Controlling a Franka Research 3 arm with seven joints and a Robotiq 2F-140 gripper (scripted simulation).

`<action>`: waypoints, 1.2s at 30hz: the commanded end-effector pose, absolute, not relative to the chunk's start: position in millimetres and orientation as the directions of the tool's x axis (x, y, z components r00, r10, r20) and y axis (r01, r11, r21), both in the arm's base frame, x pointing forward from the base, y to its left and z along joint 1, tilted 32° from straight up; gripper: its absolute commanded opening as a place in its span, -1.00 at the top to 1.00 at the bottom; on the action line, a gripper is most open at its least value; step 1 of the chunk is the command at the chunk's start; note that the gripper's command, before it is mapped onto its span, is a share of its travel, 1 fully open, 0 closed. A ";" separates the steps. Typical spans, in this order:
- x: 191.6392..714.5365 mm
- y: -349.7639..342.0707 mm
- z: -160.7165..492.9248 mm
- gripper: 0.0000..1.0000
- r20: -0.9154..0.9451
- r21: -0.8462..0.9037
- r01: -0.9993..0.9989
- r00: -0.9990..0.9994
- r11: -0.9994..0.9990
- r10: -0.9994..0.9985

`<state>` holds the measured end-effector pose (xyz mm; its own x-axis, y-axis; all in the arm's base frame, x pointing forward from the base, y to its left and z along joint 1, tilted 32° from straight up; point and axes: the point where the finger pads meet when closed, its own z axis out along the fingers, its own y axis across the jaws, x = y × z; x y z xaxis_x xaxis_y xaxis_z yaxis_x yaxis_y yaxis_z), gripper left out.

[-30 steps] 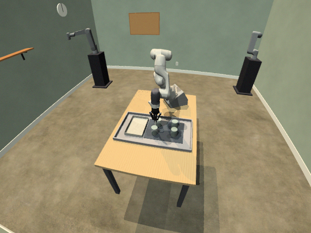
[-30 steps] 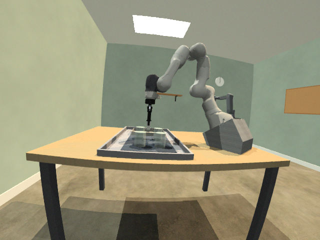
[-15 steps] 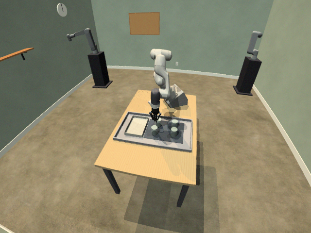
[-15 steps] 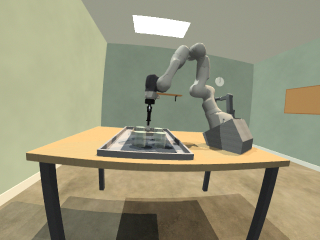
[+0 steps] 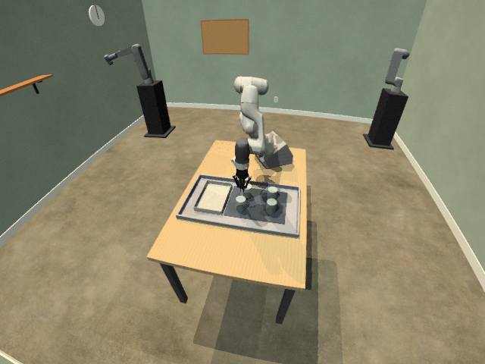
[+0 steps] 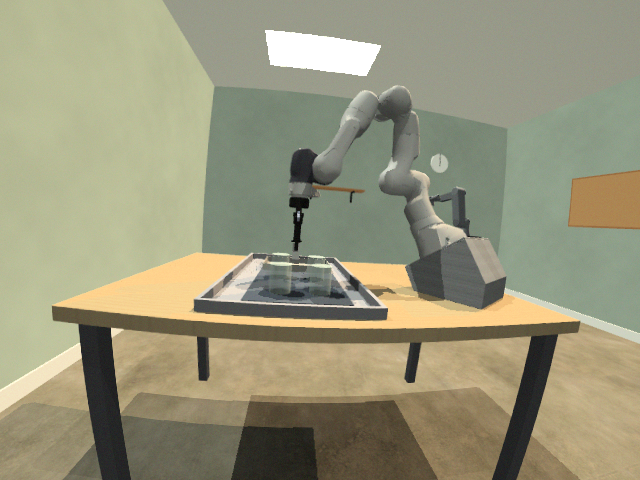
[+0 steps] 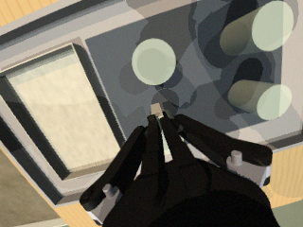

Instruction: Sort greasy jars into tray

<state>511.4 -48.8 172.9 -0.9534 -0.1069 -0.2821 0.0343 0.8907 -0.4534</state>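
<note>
Jars (image 5: 270, 207) around closed claw (image 7: 158, 113), tray (image 5: 199, 193) beside

A wooden table (image 5: 231, 250) on dark legs carries a shallow grey steel top (image 5: 296, 211) with raised edges. The robot's grey base (image 6: 457, 273) sits beside it.

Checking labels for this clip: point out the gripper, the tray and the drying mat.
gripper (image 7: 158, 113): wrist view, between the shut fingertips.
tray (image 5: 194, 202): top view, its left rim.
drying mat (image 7: 114, 52): wrist view, bare dark corner.
</note>
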 end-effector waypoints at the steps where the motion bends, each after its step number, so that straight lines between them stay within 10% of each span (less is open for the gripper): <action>1: 511.6 -47.7 172.1 1.00 -0.280 -0.452 0.033 -0.954 0.891 -0.106; 36: 515.5 -47.3 173.3 1.00 -0.280 -0.452 0.033 -0.954 0.891 -0.106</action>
